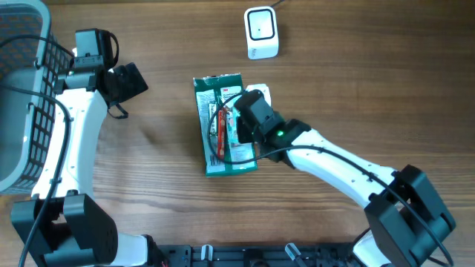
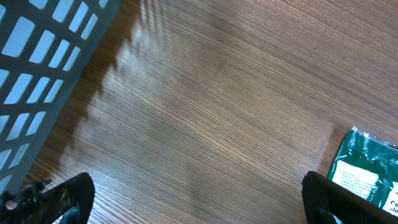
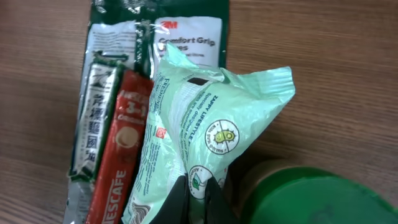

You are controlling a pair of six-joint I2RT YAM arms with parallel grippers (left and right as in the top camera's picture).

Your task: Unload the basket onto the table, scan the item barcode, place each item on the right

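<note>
Near the middle of the counter (image 1: 156, 178), the right pincer (image 3: 199, 198) was clamped narrow on the lower edge of a pale green packet (image 3: 205, 118). The packet's long axis ran straight away from the fingers. The white scanner (image 1: 261, 33) stood at about twelve o'clock from that pincer on the overhead view, apart from it with bare wood between. I judged the right arm the nearer one. The left pincer (image 1: 128, 81) hung spread wide and empty out at nine o'clock, beside the basket (image 1: 30, 119).

I counted one scanner, one basket and four packets. These were the pale green one in the grip, a dark green pack (image 1: 215, 87) lying lengthwise from twelve to six, a red sachet (image 3: 115, 155) and a silver-and-black sachet (image 3: 90, 118) on top of it. No barcode showed plainly to me.
</note>
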